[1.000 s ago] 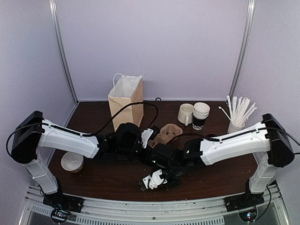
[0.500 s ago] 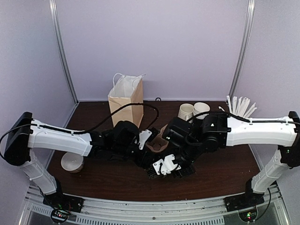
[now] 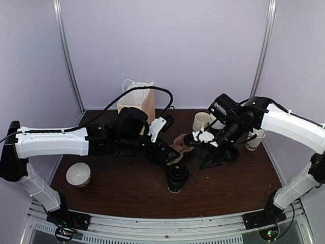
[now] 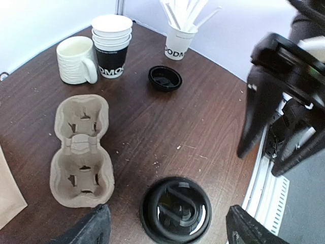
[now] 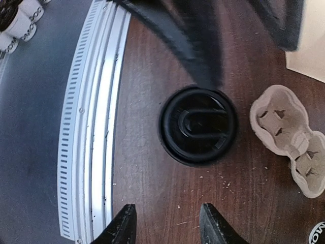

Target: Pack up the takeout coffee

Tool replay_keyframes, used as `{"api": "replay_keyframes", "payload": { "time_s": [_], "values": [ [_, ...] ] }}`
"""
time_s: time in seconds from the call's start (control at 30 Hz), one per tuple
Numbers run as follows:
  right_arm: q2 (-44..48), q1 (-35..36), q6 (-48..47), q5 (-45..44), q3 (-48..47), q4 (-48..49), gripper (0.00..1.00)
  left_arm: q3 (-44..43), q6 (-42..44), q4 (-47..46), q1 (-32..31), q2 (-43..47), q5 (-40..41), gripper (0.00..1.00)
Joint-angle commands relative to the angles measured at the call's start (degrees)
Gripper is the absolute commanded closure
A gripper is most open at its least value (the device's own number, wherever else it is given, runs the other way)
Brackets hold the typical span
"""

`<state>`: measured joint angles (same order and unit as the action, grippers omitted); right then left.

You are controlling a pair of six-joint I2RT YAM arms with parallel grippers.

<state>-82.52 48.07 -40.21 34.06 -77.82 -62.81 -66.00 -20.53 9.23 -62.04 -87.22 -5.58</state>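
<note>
Pale purple walls are standing around a dark brown table [image 3: 127, 195] in the top view; the takeout coffee [image 3: 177, 177] is standing upright on the wood near the front edge, wearing its black lid; the left gripper [image 3: 167, 155] is hanging close over it, and the right gripper [image 3: 218, 157] is hanging just to the right, also close above the cup; a brown cup carrier [image 3: 181, 144] is lying between the two grippers; a paper bag [image 3: 136, 104] is standing at the back, a white bowl [image 3: 78, 174] is sitting near the left front, and a white mug [image 3: 201, 122] is sitting at the back right; the left wrist camera is looking down on the coffee lid, and its two fingers [image 4: 96, 226] are standing wide apart, one on each side of the cup and not touching it; the carrier is lying just to the left, and behind it the mug, a stack of paper cups [image 4: 111, 43], a loose black lid [image 4: 165, 79] and a cup of white sticks [image 4: 180, 40] are sitting; the right wrist camera is also looking down on the coffee lid, close to the metal rail [image 5: 96, 127] at the table edge; its fingers [image 5: 124, 226] are standing apart with bare wood between them, and the cup is sitting clear of them, farther up the picture.
</note>
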Motion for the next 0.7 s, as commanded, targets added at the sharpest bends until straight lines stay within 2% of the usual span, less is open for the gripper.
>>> {"api": "replay_keyframes", "payload": {
  "time_s": [0.0, 0.13, 0.3, 0.47, 0.53, 0.67],
  "values": [
    [1.62, -5.98, 9.8, 5.43, 0.42, 7.12, 0.55, -3.77, -4.75, 10.53, -0.27, -0.89, 6.53, 0.23],
    [1.11, -8.56, 16.12, 6.2, 3.77, 12.77, 0.59, -1.87, -12.46, 15.47, -0.44, 1.4, 8.26, 0.32],
    [-3.25, -9.4, 22.4, 10.97, 6.99, 17.14, 0.64, 2.45, -18.52, 15.48, -0.54, 4.23, 6.57, 0.34],
    [-9.91, -12.71, 28.05, 16.56, 6.74, 19.15, 0.69, 4.72, -23.92, 12.92, -0.34, 3.12, 5.58, 0.38],
    [-11.93, -14.64, 29.84, 18.38, 6.28, 19.97, 0.72, 6.21, -25.46, 9.8, -0.05, 2.49, 2.59, 0.41],
    [-14.58, -17.3, 31.3, 22.16, 5.91, 20.09, 0.73, 8.03, -28.32, 6.57, 0.66, 1.63, 0.52, 0.49]
  ]
}}
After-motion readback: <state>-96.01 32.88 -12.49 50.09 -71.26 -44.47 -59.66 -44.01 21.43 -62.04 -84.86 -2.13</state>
